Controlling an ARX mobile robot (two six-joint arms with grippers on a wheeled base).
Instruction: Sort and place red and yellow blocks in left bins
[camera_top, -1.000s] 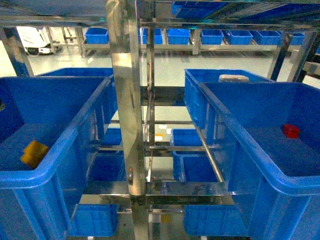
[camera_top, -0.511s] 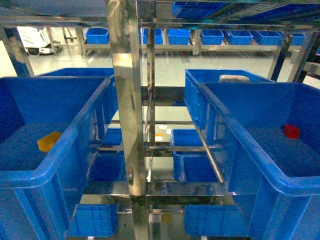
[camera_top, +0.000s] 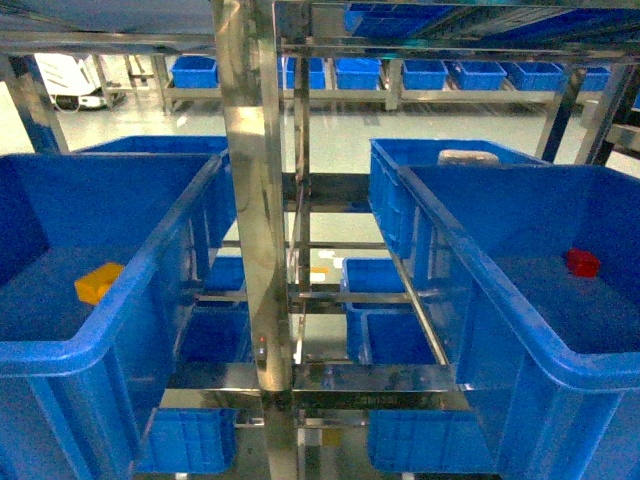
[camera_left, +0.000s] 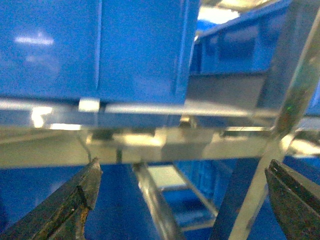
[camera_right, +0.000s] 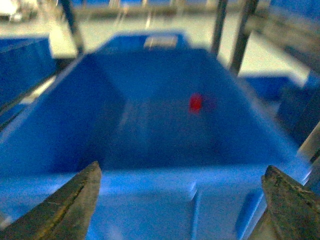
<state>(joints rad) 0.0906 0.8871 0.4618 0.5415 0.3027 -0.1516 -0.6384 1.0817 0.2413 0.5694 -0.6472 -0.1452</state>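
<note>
While the yellow block lay on the floor of the near left bin, well away from its right wall, its long axis ran left to right, tilted slightly. One red block sat in the near right tub, too small to judge which way it pointed. Two blocks showed, one of each colour. Both the left hand and the right hand were spread wide, holding nothing.

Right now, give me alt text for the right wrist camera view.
A small glossy red block lies alone on the floor of a large deep bright-blue plastic tub, seen blurred from its near end. The right gripper is open, its two dark fingertips framing the bottom corners.
</note>
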